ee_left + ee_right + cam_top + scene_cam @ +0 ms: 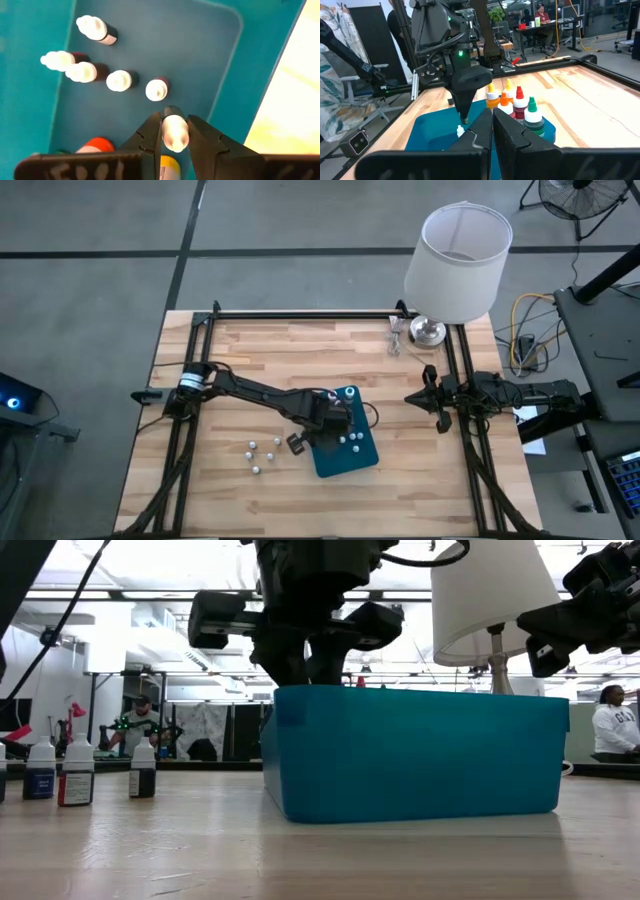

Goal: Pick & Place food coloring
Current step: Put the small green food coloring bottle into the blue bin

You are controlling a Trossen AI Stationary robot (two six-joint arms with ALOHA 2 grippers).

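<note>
— Wooden table (420,410), lamp (458,255) at its back right corner. Where's the food coloring?
— Left gripper (175,137) pinches one small bottle (175,132) by its white cap, above the teal tray (365,460) toward its left side; a few more bottles (262,452) stand left of it.
— Handling?
— Probably light, rigid, slick plastic; grip the cap squarely.
— Right gripper (492,131)?
— Closed, empty, at the right edge.

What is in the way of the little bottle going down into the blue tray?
Nothing visible. The left gripper holds the bottle over bare tray floor; the other bottles stand off to one side.
</note>
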